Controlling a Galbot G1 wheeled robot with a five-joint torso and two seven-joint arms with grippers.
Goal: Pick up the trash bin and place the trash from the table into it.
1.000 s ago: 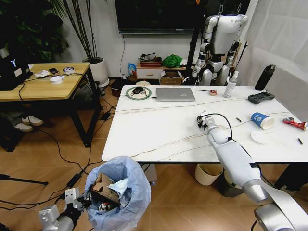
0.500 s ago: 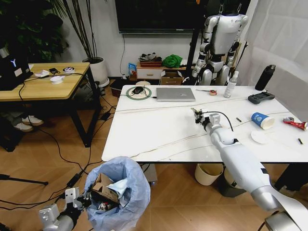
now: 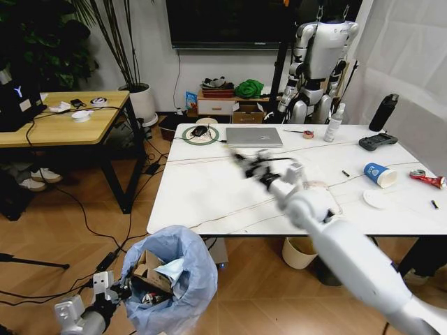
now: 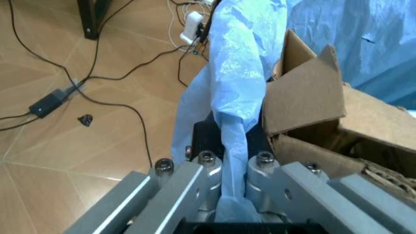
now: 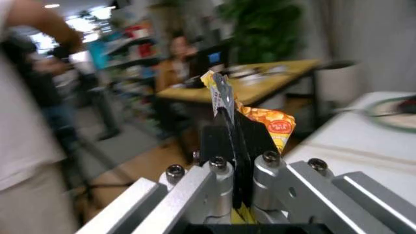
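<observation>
Trash bin (image 3: 171,279) on floor before table (image 3: 209,188); cup (image 3: 379,174) at right.

Left hand (image 4: 233,183) low, clamped — right hand (image 5: 235,161) raised, pinched closed.

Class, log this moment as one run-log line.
left tool: shut on trash bin bag | right tool: shut on yellow wrapper, above table

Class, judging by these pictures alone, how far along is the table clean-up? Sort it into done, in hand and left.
Done: the left gripper holds the trash bin, with cardboard inside.
In hand: the right gripper pinches a yellow wrapper above the table.
Left: blue cup, white disc, red can.
</observation>
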